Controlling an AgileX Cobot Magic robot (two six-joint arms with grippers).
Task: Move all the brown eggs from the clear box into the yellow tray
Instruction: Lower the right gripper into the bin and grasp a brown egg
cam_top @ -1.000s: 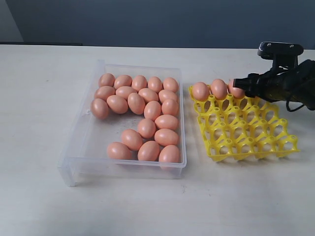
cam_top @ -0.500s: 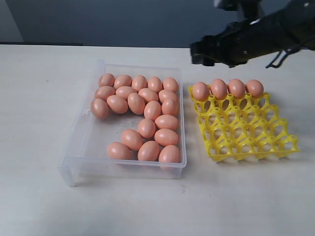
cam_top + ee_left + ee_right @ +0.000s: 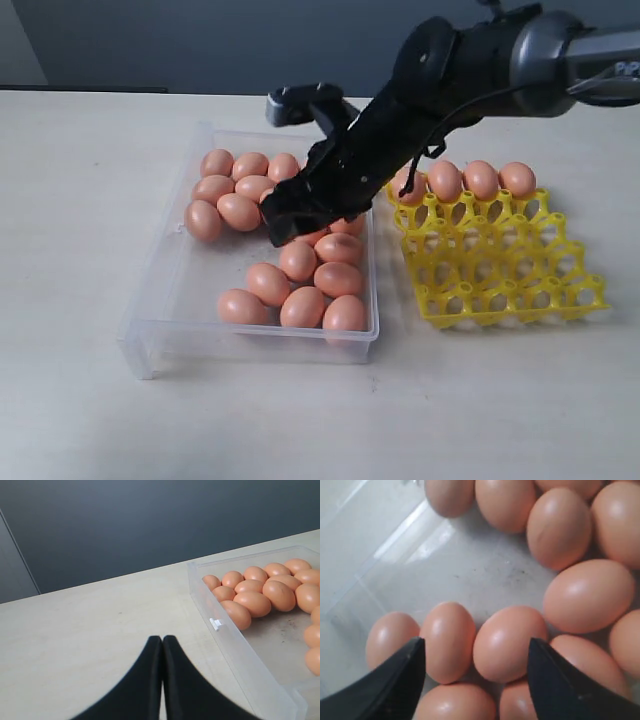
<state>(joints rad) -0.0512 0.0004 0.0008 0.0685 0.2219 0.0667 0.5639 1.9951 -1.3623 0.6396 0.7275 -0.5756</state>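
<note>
Many brown eggs (image 3: 268,283) lie in the clear box (image 3: 160,290) at the left middle of the table. My right gripper (image 3: 290,228) reaches across and hangs low over the box's middle eggs. In the right wrist view it (image 3: 476,652) is open and holds nothing, and two eggs (image 3: 509,642) lie side by side below the gap between its fingers. The yellow tray (image 3: 520,290) sits to the right of the box with several eggs (image 3: 481,178) in its back row. My left gripper (image 3: 162,640) is shut and empty over bare table beside the box's wall (image 3: 240,650).
The right arm (image 3: 470,70) spans from the upper right over the tray's back left corner. Bare table (image 3: 90,200) lies left of the box and in front of both containers. A dark wall (image 3: 200,40) runs behind the table.
A second ago the right gripper was at the tray's back row. It has swung left and come down over the eggs in the clear box, with its jaws open throughout.
</note>
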